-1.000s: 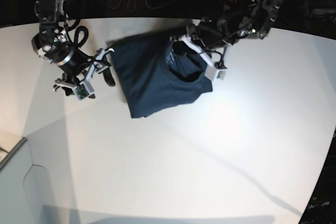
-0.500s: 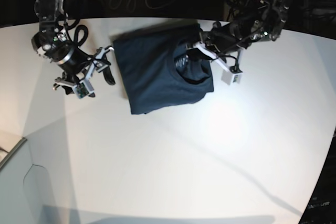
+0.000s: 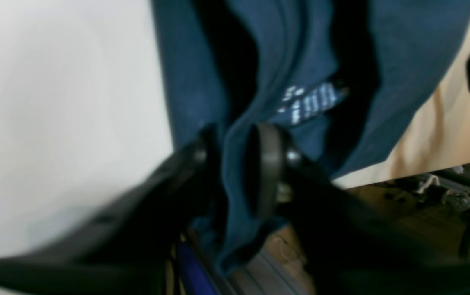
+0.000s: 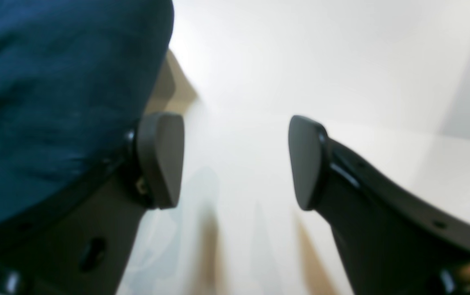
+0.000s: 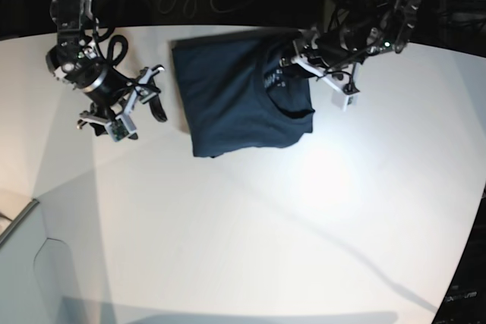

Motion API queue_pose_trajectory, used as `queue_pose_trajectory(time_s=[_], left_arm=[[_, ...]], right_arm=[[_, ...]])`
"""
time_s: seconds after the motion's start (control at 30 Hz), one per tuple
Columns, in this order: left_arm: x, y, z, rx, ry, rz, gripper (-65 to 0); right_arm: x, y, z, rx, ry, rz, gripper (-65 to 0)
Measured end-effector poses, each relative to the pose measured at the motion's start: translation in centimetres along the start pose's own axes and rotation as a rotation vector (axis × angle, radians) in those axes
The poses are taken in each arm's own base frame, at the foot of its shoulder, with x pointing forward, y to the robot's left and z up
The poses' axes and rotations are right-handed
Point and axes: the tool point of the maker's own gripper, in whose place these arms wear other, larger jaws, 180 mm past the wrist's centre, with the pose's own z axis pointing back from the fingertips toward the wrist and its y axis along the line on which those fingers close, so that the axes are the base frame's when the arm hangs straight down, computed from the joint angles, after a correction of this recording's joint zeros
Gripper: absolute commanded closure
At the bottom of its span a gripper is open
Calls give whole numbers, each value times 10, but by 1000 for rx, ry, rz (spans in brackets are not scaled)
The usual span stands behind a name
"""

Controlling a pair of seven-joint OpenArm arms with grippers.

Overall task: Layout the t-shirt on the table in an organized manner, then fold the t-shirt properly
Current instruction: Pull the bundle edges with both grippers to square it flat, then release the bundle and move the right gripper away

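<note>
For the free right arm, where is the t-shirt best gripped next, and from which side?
Probably the t-shirt edge nearest the right gripper, approached from that outer side, low along the table. That edge lies flat and unobstructed, and the open gripper sits beside it, while the left gripper has collar fabric between its fingers at the opposite end.

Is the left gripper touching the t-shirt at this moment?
Touching. In the left wrist view, a fold of the t-shirt near the collar passes between the left gripper fingers, and the cloth lies against both of them.
</note>
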Motion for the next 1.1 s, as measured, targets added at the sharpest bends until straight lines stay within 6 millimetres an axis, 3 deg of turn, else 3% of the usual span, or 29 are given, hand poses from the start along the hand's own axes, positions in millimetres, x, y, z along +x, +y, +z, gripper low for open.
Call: queue_pose_trajectory(time_s=[0.1,0.17,0.4,0.57,0.67,0.87,1.1], left_arm=[[3,3,1,6,-9,10,-396],[4,2,1,4,-14,8,-417],[13,-11,13,-32,-54,7,-418],[23,14,24,21,-108,67,-419],[25,18,25,28,-117,86,-419],[33,12,18,11,-129,105,-420],[41,29,-4,41,-111,159,-420]], right_arm=[[1,-1,0,-1,-3,1,-399],[1,-1,0,-1,-3,1,-399],[2,-2,-1,-3,-5,2,-399],[4,-3,0,-6,-8,3,-399],[3,-2,0,-5,-7,3,-399],[14,-7,-3,-11,-31,13,-399],[13,-7,-3,-12,-23,14,-399]])
